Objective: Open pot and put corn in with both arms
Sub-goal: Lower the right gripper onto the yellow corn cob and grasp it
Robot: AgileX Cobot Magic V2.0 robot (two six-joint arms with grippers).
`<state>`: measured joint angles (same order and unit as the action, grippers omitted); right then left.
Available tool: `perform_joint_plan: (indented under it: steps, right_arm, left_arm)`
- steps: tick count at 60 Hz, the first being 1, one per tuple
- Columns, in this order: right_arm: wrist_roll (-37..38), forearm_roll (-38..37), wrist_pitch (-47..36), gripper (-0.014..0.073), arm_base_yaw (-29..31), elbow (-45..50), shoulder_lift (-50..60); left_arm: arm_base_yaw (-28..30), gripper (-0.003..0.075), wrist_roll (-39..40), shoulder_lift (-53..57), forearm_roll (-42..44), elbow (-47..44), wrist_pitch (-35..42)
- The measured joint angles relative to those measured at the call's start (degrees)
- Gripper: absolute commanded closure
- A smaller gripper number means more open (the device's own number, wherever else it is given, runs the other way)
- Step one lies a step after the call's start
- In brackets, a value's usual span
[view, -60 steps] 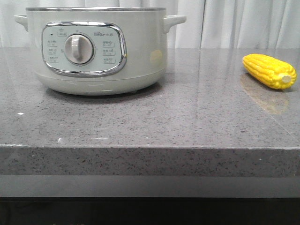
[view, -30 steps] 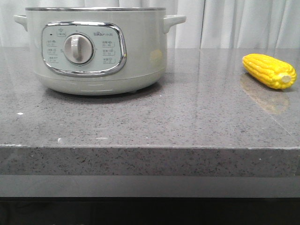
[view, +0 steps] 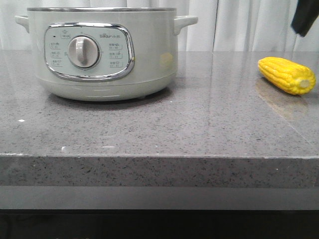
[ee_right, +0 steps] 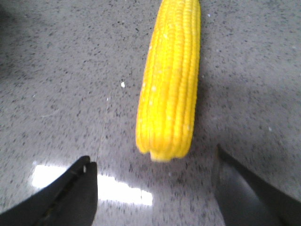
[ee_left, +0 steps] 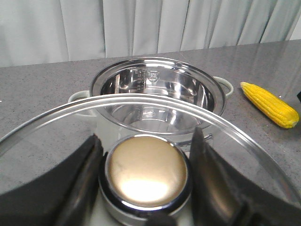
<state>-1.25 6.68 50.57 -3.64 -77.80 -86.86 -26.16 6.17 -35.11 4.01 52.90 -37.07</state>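
One round pale grey-green electric pot (view: 102, 52) stands open at the left of the speckled grey worktop (view: 159, 129); the left gripper (ee_left: 146, 162) jaws clamp its one glass lid's brass knob (ee_left: 145, 176). One bright yellow corn cob (view: 286, 75) lies well apart, right. The right gripper (ee_right: 153, 181), newly entered, jaws wide.

Pot (view: 102, 52) control panel (view: 89, 52) print is unreadably small.

A polished, grey speckled stone countertop (view: 199, 124) with a thick front edge spans the room. Behind the countertop hang pale white pleated curtains (view: 249, 25), falling in soft vertical folds along its far edge.
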Motion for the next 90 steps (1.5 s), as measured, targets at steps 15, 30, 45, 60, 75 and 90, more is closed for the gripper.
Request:
perform_joint_plan:
  steps: [15,30,45,60,75,90]
  right_arm:
    - [0.0,-1.0,0.8,0.0062,0.0,-7.0,-9.9]
    - [0.0,-2.2,0.6,0.0064,0.0,-8.5,-15.2]
    - [0.0,-2.5,0.2,0.0064,0.0,-8.5,-18.0]
    - [0.0,-2.5,0.2,0.0209,0.0,-8.5,-19.2]
    - [0.0,-2.5,0.2,0.0271,0.0,-8.5,-19.2]
    - [0.0,-2.6,0.3,0.0271,-0.1,-8.5,-17.2]
  left_arm:
    - [0.0,0.0574,0.0,0.0,0.0,0.0,0.0]
    - [0.0,0.0574,0.0,0.0,0.0,0.0,0.0]
    - [0.0,0.0574,0.0,0.0,0.0,0.0,0.0]
    - [0.0,0.0574,0.0,0.0,0.0,0.0,0.0]
    - [0.0,0.0574,0.0,0.0,0.0,0.0,0.0]
    - [0.0,0.0574,0.0,0.0,0.1,0.0,0.0]
